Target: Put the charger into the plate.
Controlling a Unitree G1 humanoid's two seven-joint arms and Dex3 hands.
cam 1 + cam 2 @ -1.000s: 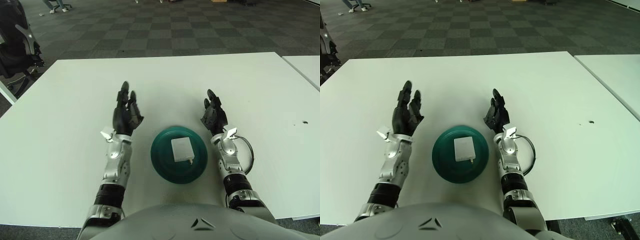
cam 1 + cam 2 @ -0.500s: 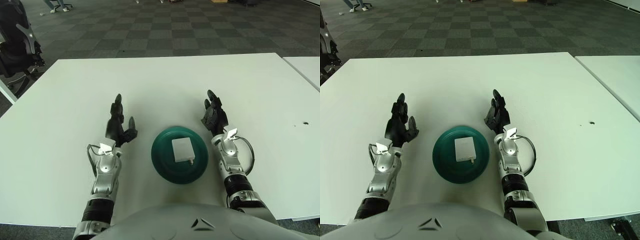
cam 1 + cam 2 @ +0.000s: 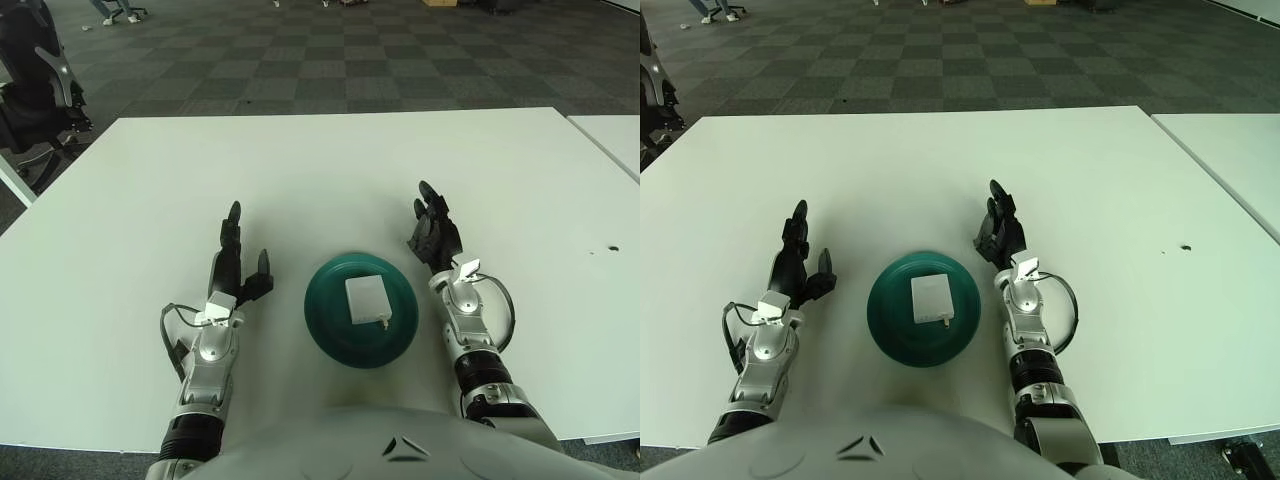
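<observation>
L hand and R hand, both fingers spread and holding nothing, flank the green plate; white charger lies flat inside it, between the two, R hand slightly nearer.

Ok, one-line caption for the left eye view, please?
White charger lies in the green plate on the white table, open left hand and open right hand flanking it.

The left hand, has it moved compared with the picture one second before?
Yes. The left hand has drawn back toward the robot and further left, away from the plate, fingers open.
</observation>
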